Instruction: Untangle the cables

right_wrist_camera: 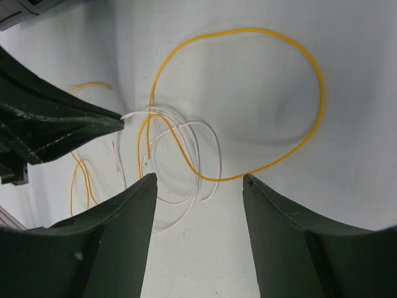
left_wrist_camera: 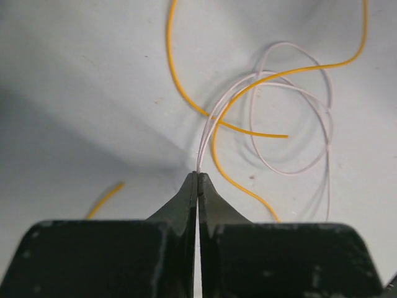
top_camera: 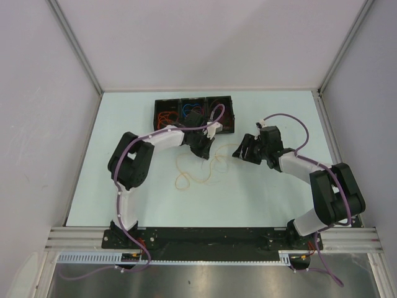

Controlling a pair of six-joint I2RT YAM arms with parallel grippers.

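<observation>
A thin yellow cable (top_camera: pixel 192 171) and a thin white cable (left_wrist_camera: pixel 291 118) lie looped together on the pale table. My left gripper (left_wrist_camera: pixel 198 174) is shut on the white cable, pinching its strands at the fingertips; in the top view it (top_camera: pixel 201 151) sits just in front of the tray. The yellow cable (left_wrist_camera: pixel 248 127) crosses the white loops. My right gripper (right_wrist_camera: pixel 200 180) is open and empty, hovering over the tangle, with the yellow loop (right_wrist_camera: pixel 248 99) and white coils (right_wrist_camera: pixel 186 149) just beyond its fingertips. In the top view it (top_camera: pixel 243 152) is right of the cables.
A black tray (top_camera: pixel 193 100) with three compartments stands at the back, holding red-orange, blue and dark cables. White walls enclose the table. The left gripper's fingertips (right_wrist_camera: pixel 74 121) show at the left of the right wrist view.
</observation>
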